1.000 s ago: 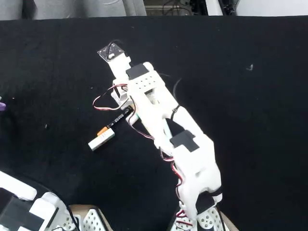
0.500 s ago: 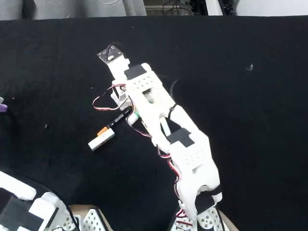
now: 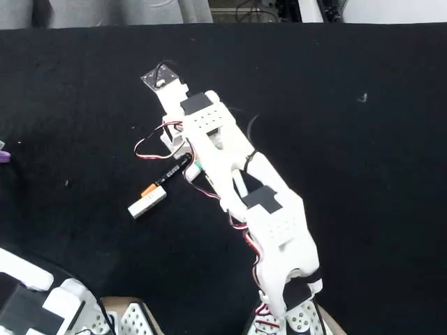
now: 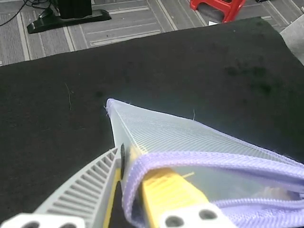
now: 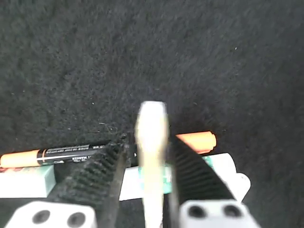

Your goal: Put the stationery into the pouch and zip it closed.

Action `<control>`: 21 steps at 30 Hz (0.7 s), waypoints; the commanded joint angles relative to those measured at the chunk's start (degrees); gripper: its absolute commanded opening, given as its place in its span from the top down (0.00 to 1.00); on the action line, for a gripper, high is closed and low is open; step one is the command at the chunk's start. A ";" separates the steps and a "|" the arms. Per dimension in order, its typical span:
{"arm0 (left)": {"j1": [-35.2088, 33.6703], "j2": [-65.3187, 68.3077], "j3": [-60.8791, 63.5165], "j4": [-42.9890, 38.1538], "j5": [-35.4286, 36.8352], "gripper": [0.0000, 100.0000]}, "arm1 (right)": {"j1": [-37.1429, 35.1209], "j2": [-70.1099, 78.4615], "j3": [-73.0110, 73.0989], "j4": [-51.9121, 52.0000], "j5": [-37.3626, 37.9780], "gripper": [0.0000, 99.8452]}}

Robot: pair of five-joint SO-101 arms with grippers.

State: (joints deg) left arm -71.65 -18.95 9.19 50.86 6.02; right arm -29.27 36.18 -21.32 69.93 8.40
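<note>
My left gripper (image 4: 129, 164) is shut on the purple zip edge of the translucent mesh pouch (image 4: 190, 137), which hangs above the black table. My right gripper (image 5: 148, 140) is closing on a flat white stationery piece (image 5: 152, 128), seen edge-on between its black ribbed fingers (image 5: 95, 173). Just beyond lie a black pen with orange ends (image 5: 57, 153), a white stick with a green band (image 5: 223, 166) and a pale eraser (image 5: 26, 180). From above, the right arm (image 3: 209, 132) stretches over the pen (image 3: 166, 178) and eraser (image 3: 147, 202), hiding its gripper.
A purple corner of the pouch (image 3: 3, 155) shows at the table's left edge. The left arm's base (image 3: 42, 300) sits at the front left. The black table (image 3: 349, 139) is open on the right. Floor and a red stool (image 4: 216, 7) lie beyond the table.
The right arm has shifted slightly toward the far left over the pen, then held still. The pen and eraser have not moved.
</note>
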 commanded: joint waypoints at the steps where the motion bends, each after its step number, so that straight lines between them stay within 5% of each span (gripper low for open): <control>1: 0.66 -1.14 -1.10 -0.26 -0.44 0.97 | 1.05 -1.98 -3.91 0.35 -0.44 0.97; 11: 1.27 -1.23 -1.36 -0.26 -0.44 0.97 | 3.96 -2.07 -6.46 2.20 -0.09 0.99; 21: 8.75 -1.23 -10.68 6.68 -0.35 0.97 | 5.89 -2.07 -34.07 18.64 0.00 0.99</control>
State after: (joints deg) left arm -67.25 -18.95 7.78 52.18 6.02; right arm -24.79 36.18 -40.92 82.95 8.40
